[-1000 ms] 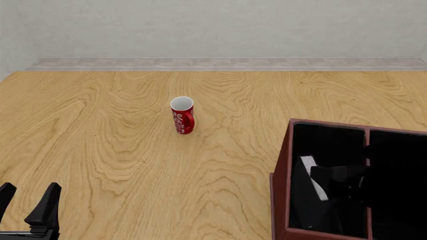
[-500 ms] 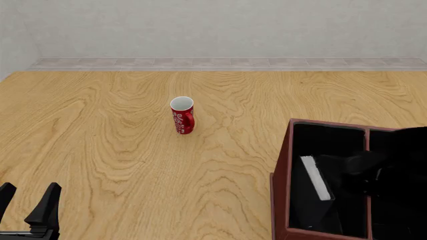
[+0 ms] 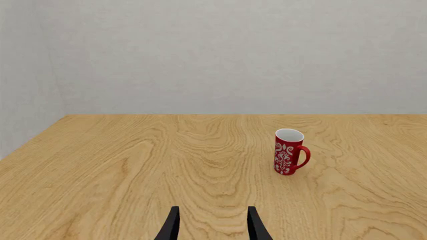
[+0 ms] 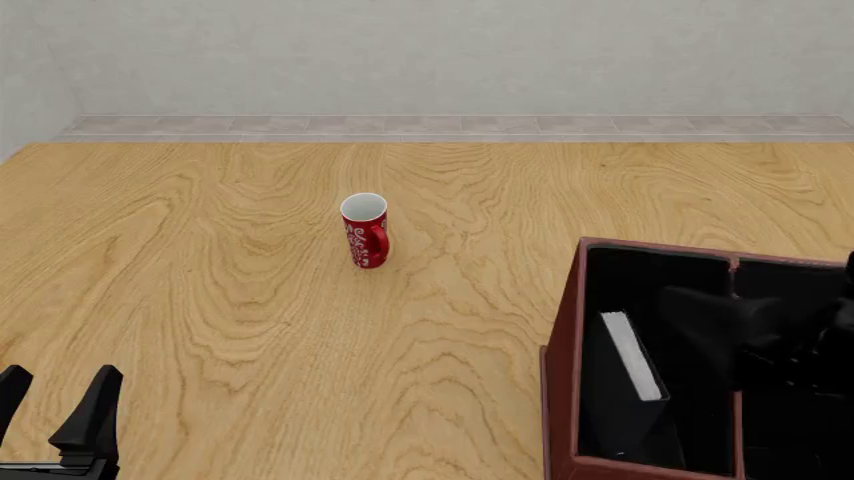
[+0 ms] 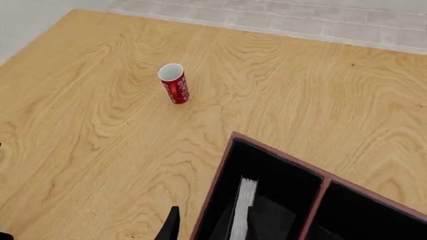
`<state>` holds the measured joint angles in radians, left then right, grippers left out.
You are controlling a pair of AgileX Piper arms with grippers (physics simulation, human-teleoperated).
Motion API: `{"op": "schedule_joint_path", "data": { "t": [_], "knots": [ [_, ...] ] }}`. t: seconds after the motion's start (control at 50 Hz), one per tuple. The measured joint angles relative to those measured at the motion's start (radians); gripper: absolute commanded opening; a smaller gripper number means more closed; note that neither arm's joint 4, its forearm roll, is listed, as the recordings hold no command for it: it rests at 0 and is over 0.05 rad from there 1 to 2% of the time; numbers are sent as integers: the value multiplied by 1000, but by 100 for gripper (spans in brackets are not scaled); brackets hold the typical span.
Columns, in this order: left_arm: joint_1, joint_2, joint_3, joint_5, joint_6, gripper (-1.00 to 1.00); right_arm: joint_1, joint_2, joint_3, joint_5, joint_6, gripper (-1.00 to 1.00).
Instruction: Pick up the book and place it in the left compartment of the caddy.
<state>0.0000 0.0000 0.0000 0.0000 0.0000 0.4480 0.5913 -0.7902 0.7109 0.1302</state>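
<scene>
The black book (image 4: 631, 356) stands leaning inside the left compartment (image 4: 657, 278) of the reddish-brown caddy (image 4: 561, 385), white page edges up. In the right wrist view the book (image 5: 243, 207) shows inside the caddy (image 5: 280, 155). My right gripper (image 4: 703, 322) hovers above the caddy, a dark shape apart from the book. In its own view the right gripper (image 5: 210, 229) is open and empty. My left gripper (image 4: 56, 408) is open and empty at the near left table edge. It also shows in the left wrist view (image 3: 212, 227).
A red mug (image 4: 364, 232) with white patterns stands upright mid-table, left of and beyond the caddy. It shows in the left wrist view (image 3: 289, 151) and the right wrist view (image 5: 174, 83). A crossbar (image 4: 735, 350) splits off the caddy's right sections.
My right gripper has let go of the book, lifted out of the left compartment and drawn back to the right. The book stays leaning in the compartment. The left arm has not moved.
</scene>
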Motion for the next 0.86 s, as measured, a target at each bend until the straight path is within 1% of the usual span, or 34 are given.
{"op": "schedule_joint_path", "data": {
  "t": [0.16,0.34,0.62,0.86],
  "knots": [
    [0,0,0,0,0,100,11,-15,-18,5,-35,100],
    [0,0,0,0,0,100,39,-39,-69,7,-80,100],
    [0,0,0,0,0,100,107,-86,-124,-12,-100,100],
    [0,0,0,0,0,100,159,-121,-124,-50,-132,100]
  ]
}}
